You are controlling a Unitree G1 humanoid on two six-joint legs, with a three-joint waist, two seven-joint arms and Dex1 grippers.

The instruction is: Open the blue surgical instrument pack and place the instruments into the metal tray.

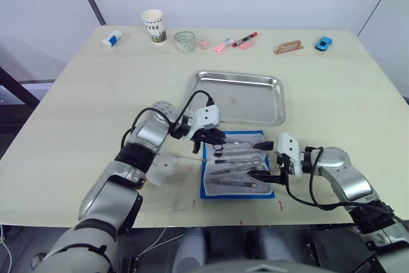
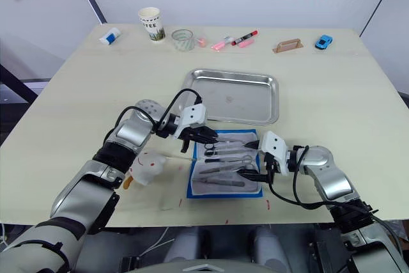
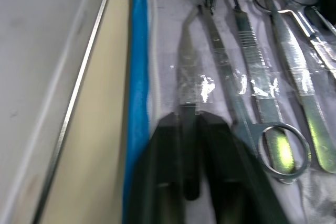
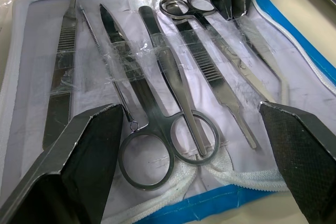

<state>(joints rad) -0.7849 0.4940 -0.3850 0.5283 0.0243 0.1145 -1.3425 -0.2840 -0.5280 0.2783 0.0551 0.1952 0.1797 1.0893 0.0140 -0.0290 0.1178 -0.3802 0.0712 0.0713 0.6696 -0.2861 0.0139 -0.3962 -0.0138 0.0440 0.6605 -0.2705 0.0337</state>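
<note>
Instruments [image 4: 173,93] inside open pack [image 1: 206,187]

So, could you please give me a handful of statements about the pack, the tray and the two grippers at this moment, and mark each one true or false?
1. The blue surgical instrument pack lies open on the table. True.
2. The metal tray already holds several instruments. False: the tray is bare; the instruments are in the pack, under clear straps.
3. The right gripper is open over the pack. True.
4. The left gripper is wide open above the tray. False: it is shut on a slender tool in the pack.
5. The paper cup stands inside the tray. False: it stands at the table's far edge.
</note>
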